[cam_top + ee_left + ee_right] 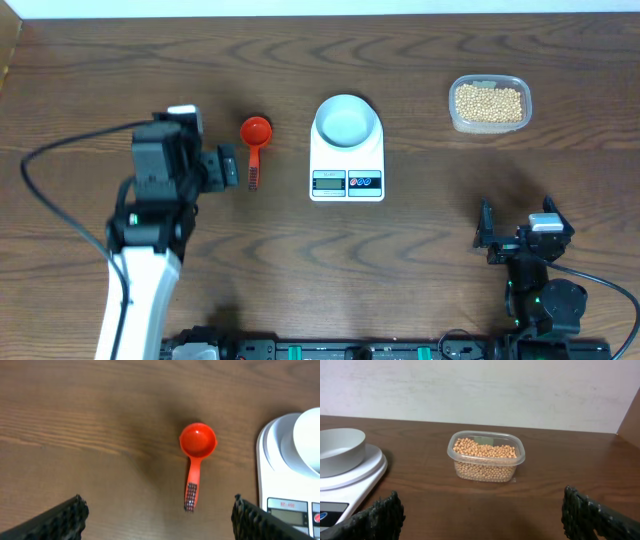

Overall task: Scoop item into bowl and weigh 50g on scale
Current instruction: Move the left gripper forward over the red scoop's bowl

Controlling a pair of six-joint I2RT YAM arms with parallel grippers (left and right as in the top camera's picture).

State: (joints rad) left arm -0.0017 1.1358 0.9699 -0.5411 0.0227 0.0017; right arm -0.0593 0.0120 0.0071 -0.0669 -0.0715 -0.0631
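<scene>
"Where did the left claw (160, 521) stand?" asked the first.

"Over the tabletop (100, 60), beside the red scoop (194, 470), with its jaws spread wide and nothing between them," said the second. "The right claw (480, 512) was just as wide and just as empty, low on its own side and facing the clear tub (487, 462) of beans (485, 450)."

"And how did the scoop lie?"

"Flat, left of the scale (347, 165), which carried the empty bowl (347, 122). Its long axis ran far to near: the cup pointed at the far edge and the ribbed handle end pointed back at the robot."

"So how should the pick-up have gone?"

"By his judgement, the fingers still stood high and to the left of the scoop, so the claw needed to centre over the ribbed end, drop almost to the wood and close across the handle's width. Gripping near the tail would have left the cup free for dipping, and it kept the jaws away from the scale."
</scene>
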